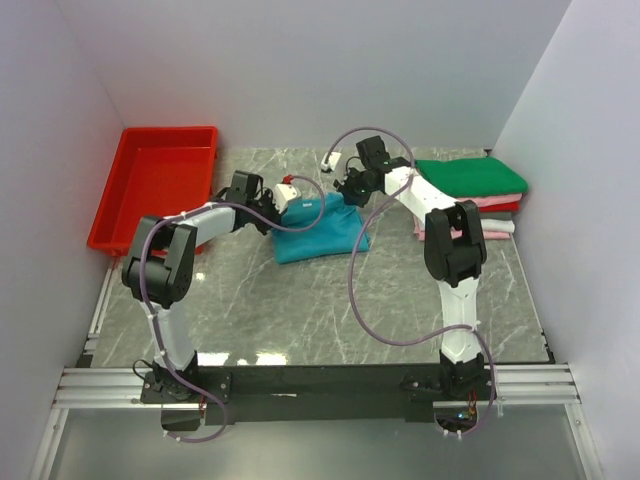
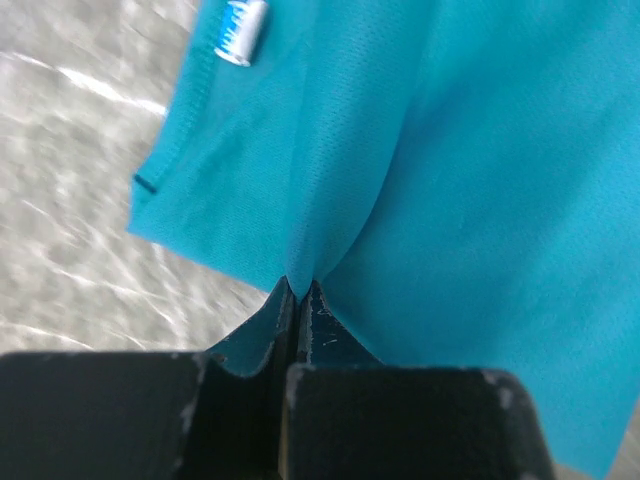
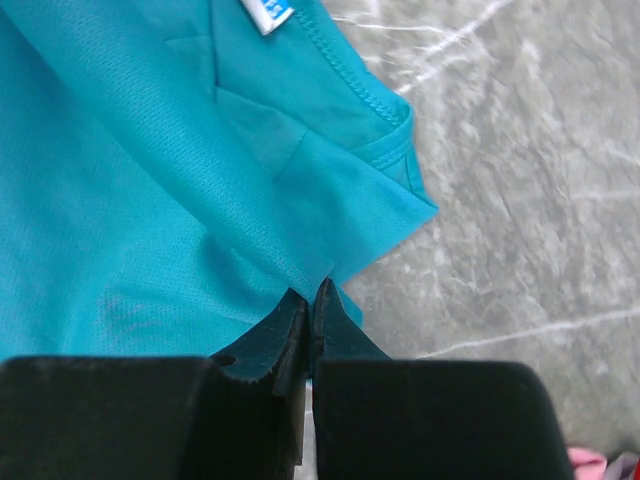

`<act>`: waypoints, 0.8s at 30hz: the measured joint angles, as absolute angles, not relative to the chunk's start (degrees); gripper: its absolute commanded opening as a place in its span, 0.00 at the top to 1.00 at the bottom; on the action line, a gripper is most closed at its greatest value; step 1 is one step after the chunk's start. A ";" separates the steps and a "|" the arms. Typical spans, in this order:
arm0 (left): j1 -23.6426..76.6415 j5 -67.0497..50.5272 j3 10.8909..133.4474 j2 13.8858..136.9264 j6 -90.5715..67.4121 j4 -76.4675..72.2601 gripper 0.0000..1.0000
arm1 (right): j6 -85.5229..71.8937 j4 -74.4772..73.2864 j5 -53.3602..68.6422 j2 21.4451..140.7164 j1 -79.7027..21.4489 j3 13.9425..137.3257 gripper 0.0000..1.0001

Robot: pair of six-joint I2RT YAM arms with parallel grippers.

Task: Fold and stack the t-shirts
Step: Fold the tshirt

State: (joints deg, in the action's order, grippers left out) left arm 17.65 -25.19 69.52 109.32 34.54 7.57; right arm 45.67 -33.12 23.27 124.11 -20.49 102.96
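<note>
A teal t-shirt [image 1: 318,232] lies partly folded in the middle of the marble table. My left gripper [image 1: 281,208] is shut on its left far edge; the left wrist view shows the cloth [image 2: 450,170] pinched between the jaws [image 2: 298,290], with the white neck label [image 2: 243,32] above. My right gripper [image 1: 345,187] is shut on the shirt's right far edge; the right wrist view shows the cloth [image 3: 150,180] pinched at the jaws [image 3: 315,290], with the label [image 3: 268,12] at the top. A stack of folded shirts, green [image 1: 470,176] on top over pink and whitish [image 1: 495,228], sits at the right.
A red plastic tray [image 1: 160,180] stands at the far left, partly off the table. White walls enclose the table on three sides. Bare marble [image 1: 320,310] lies between the teal shirt and the arm bases.
</note>
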 measured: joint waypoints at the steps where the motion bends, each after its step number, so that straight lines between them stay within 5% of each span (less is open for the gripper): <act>1: 17.58 -25.10 69.45 109.47 34.33 6.46 1.00 | 44.60 -32.53 22.65 124.11 -20.49 102.78 1.00; 8: 17.43 -24.45 64.25 104.86 33.23 -5.43 1.00 | 39.94 -23.97 20.84 118.50 -20.49 94.11 1.00; 24: 17.19 -17.91 77.91 119.50 29.80 -7.22 1.00 | 32.77 -21.69 15.55 129.45 -20.43 107.55 1.00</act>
State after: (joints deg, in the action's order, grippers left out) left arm 17.19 -17.91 77.91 119.50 29.80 -7.22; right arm 32.77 -21.69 15.55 129.45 -20.43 107.55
